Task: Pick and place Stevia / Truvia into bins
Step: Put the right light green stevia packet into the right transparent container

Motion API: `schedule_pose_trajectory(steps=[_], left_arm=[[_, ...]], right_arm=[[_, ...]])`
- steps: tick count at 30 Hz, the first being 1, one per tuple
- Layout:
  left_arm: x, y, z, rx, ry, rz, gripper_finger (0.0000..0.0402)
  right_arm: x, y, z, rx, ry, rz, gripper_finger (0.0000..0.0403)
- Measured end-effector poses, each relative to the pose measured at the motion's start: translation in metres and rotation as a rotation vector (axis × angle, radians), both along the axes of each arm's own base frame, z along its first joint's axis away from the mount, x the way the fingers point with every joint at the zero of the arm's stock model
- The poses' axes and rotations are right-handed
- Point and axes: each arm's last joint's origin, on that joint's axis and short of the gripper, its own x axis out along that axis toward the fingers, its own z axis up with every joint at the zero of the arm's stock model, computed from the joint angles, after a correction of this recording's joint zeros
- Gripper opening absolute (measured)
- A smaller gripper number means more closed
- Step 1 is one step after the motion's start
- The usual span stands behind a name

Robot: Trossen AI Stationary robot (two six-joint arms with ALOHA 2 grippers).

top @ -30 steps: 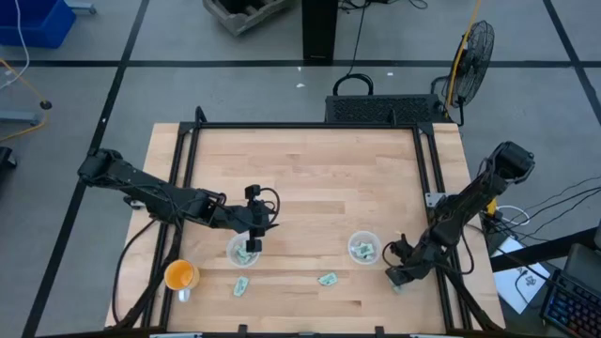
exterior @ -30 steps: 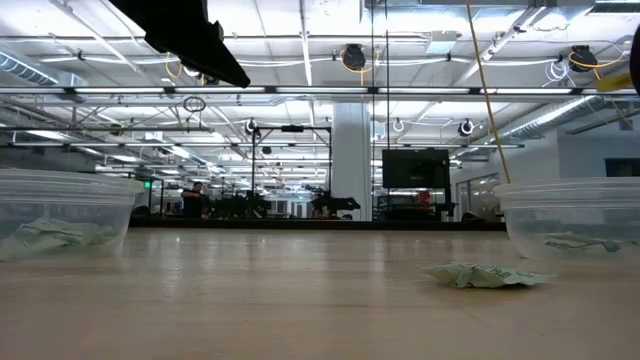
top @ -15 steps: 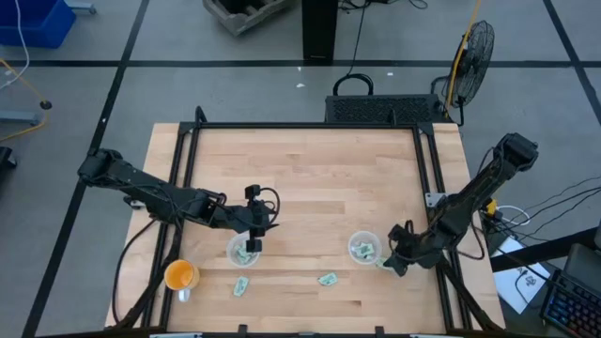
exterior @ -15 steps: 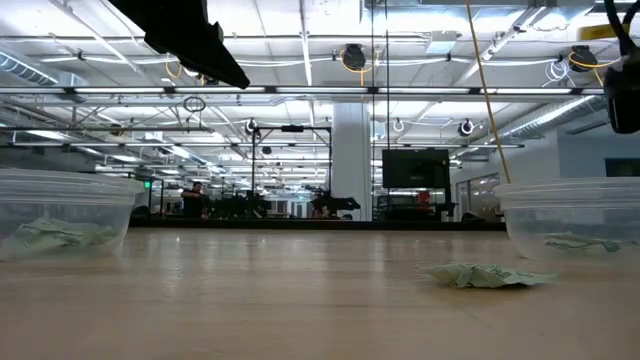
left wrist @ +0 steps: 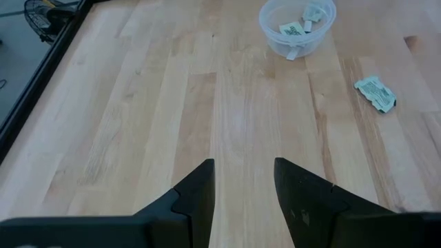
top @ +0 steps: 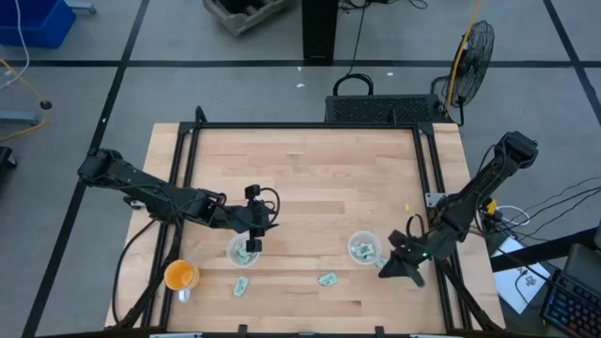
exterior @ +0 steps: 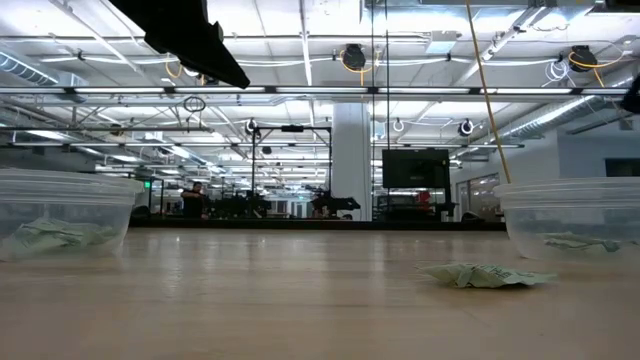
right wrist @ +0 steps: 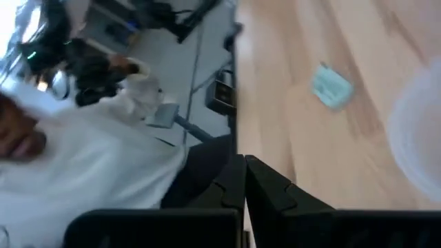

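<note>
Two pale green and white paper packets lie loose on the wooden table (top: 310, 169): one (top: 328, 279) between the clear plastic cups, one (top: 241, 285) beside the left cup (top: 243, 251). More packets fill both cups. Right gripper (top: 388, 270), fingers together and empty, sits just beside the right cup (top: 363, 247). Left gripper (top: 252, 246) hovers near the left cup, fingers apart, empty. An orange cup (top: 179, 275) stands nearby.
</note>
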Motion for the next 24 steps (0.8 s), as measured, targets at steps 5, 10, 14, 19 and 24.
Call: schedule_pose_trajectory(steps=[5,10,14,19,24], left_arm=[[0.000,0.000,0.000,-0.018,-0.002,0.014,0.0157],[0.000,0.000,0.000,-0.026,-0.001,0.021,0.0157],[0.000,0.000,0.000,-0.038,-0.003,0.029,0.0157],[0.000,0.000,0.000,-0.038,-0.003,0.030,0.0157],[0.000,0.000,0.000,-0.041,-0.010,0.031,0.0157]], right_arm=[[0.002,-0.002,-0.001,-0.166,-0.099,-0.035,0.0000],[0.000,0.001,-0.003,-0.113,-0.052,-0.053,0.0000],[-0.010,0.010,-0.004,-0.032,0.003,0.014,0.0000],[-0.018,0.013,-0.008,-0.048,0.034,-0.019,0.0000],[-0.019,0.007,-0.016,-0.245,0.023,-0.038,0.0000]])
